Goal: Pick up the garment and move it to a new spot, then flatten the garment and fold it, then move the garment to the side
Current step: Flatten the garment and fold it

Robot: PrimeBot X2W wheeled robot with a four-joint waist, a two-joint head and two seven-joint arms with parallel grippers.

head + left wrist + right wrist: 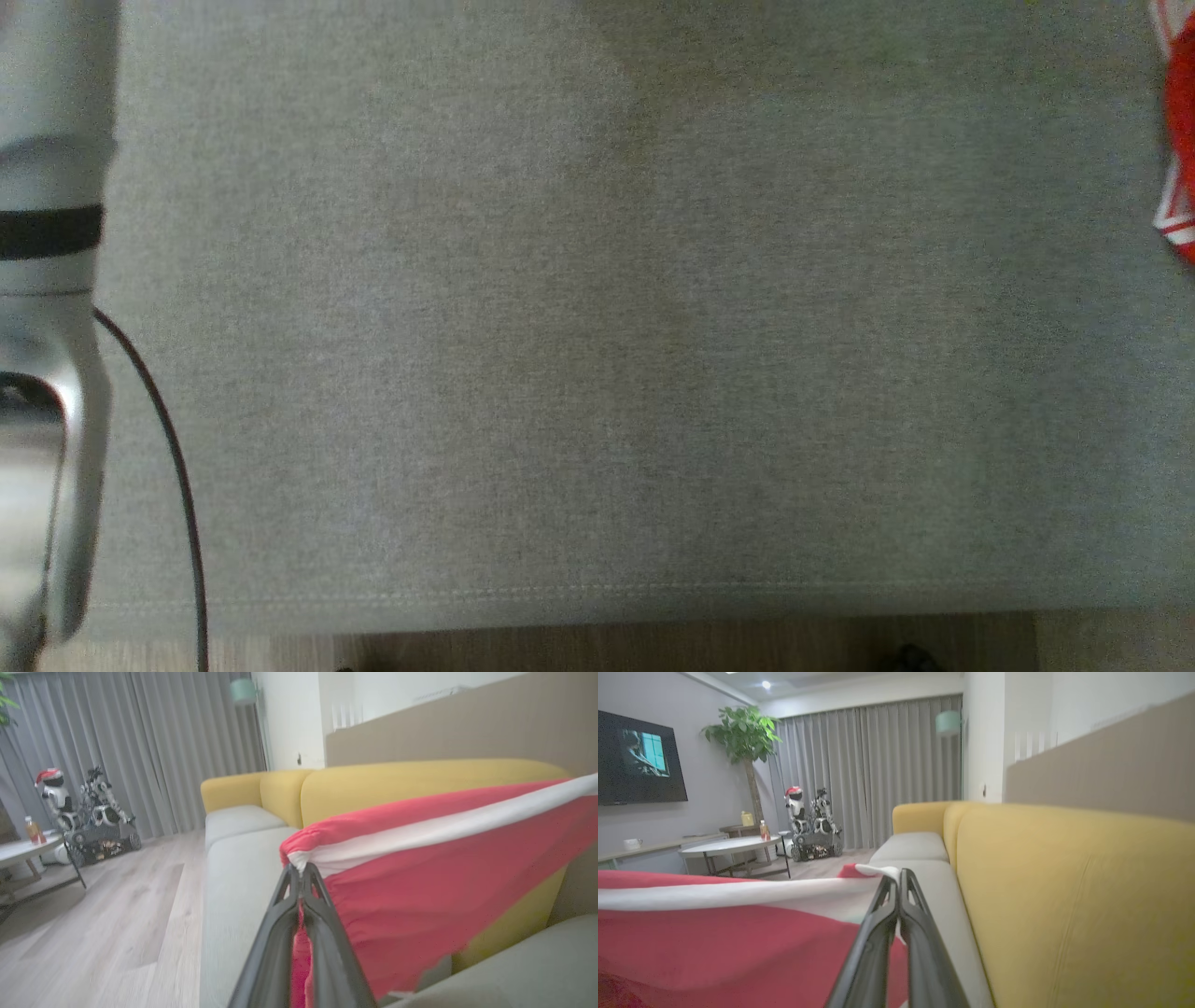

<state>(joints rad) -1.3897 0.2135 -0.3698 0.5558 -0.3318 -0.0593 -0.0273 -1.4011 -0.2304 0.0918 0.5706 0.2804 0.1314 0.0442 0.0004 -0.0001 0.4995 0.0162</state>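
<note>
Pinched tight by left hand (pixel 301 870) and right hand (pixel 899 877): red, white-banded cloth garment (pixel 444 872), stretched above the grey fabric sofa seat (pixel 597 327). Could slip free if pulled tauter, landing crumpled.

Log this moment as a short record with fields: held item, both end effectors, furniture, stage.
held item: red fabric garment with a white band, held up in the air, band taut
left end effector: shut on the white band
right end effector: shut on the white band
furniture: sofa with yellow backrest and grey seat cushions
stage: garment picked up; not yet flattened or folded
</note>
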